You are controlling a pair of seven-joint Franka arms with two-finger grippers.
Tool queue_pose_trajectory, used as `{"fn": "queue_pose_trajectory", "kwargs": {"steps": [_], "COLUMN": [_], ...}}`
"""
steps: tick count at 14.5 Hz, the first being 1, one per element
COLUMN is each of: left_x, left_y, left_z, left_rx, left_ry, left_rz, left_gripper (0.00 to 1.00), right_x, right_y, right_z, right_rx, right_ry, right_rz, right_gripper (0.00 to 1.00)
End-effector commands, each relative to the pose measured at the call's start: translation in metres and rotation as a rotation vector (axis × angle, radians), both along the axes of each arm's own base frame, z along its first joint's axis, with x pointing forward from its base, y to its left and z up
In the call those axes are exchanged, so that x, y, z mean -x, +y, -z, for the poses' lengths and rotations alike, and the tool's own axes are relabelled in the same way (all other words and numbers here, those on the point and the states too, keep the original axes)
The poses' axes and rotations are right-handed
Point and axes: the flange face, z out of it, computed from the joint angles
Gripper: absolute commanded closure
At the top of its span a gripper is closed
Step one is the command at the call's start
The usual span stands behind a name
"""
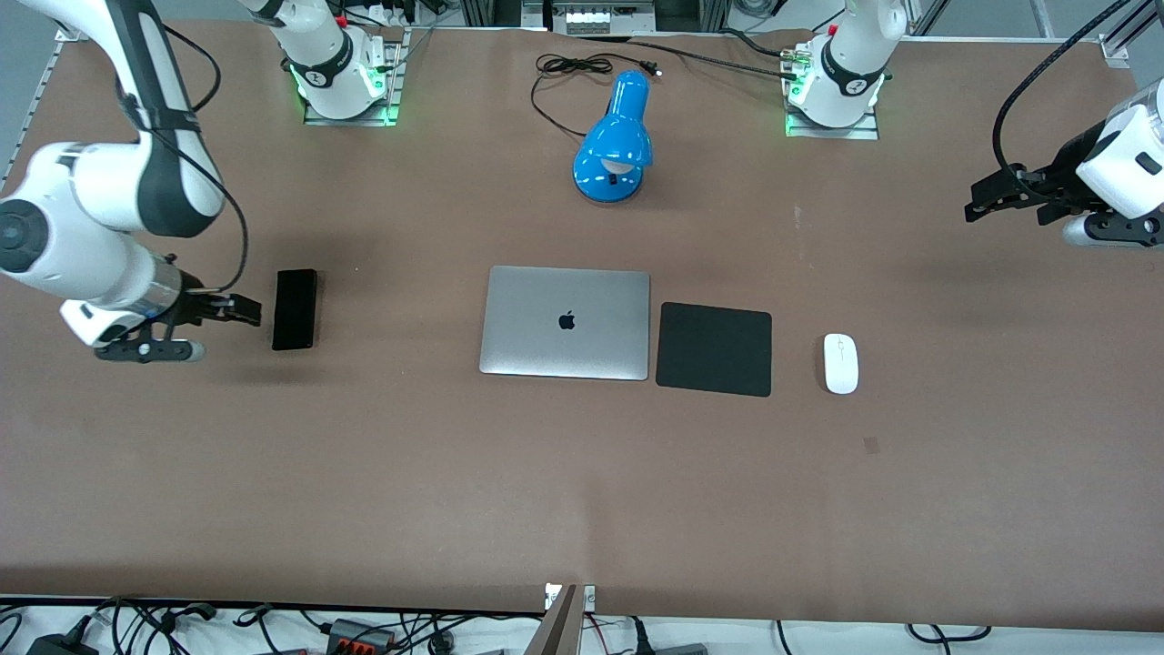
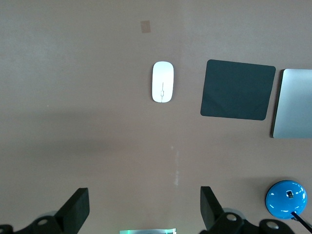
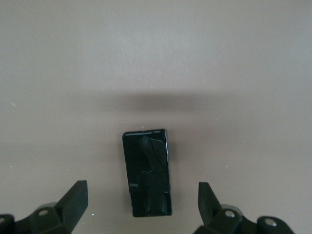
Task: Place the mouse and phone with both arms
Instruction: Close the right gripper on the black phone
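The black phone (image 1: pixel 295 309) lies flat on the brown table toward the right arm's end. In the right wrist view the phone (image 3: pixel 146 171) lies below and between my open fingers. My right gripper (image 1: pixel 240 309) is open and empty, well above the phone and not touching it; it also shows in its own wrist view (image 3: pixel 142 189). The white mouse (image 1: pixel 840 363) lies beside the black mouse pad (image 1: pixel 714 348), toward the left arm's end. My left gripper (image 1: pixel 987 198) is open and empty, high over the table; its wrist view (image 2: pixel 144 195) shows the mouse (image 2: pixel 162 88) well apart from it.
A closed silver laptop (image 1: pixel 566 322) lies mid-table beside the mouse pad. A blue desk lamp (image 1: pixel 616 141) with a black cord lies nearer the arm bases. The left wrist view also shows the pad (image 2: pixel 238 89), laptop (image 2: pixel 294 103) and lamp (image 2: pixel 286 199).
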Motion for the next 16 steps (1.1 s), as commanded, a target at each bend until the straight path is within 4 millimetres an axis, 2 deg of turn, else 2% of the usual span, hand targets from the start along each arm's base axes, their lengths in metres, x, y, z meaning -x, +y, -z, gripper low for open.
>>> {"fn": "queue_pose_trajectory", "kwargs": {"steps": [1, 5, 8, 13, 16], "left_x": [-0.004, -0.004, -0.004, -0.004, -0.004], "left_y": [0.005, 0.005, 0.005, 0.005, 0.004], "left_z": [-0.004, -0.004, -0.004, -0.004, -0.004], "left_rx": [-0.013, -0.013, -0.013, -0.013, -0.013], "left_ry": [0.006, 0.006, 0.006, 0.006, 0.006], "left_rz": [0.024, 0.024, 0.024, 0.024, 0.025], "left_gripper": [0.00, 0.00, 0.00, 0.00, 0.00], "right_x": [0.010, 0.010, 0.013, 0.029, 0.031], "right_y": [0.001, 0.002, 0.000, 0.003, 0.003], "right_z": [0.035, 0.086, 0.111, 0.135, 0.144], "right_rx": [0.006, 0.006, 0.006, 0.006, 0.006], "right_ry": [0.041, 0.081, 0.107, 0.149, 0.145], "right_rz": [0.020, 0.024, 0.029, 0.022, 0.019], "right_gripper": [0.00, 0.00, 0.00, 0.00, 0.00]}}
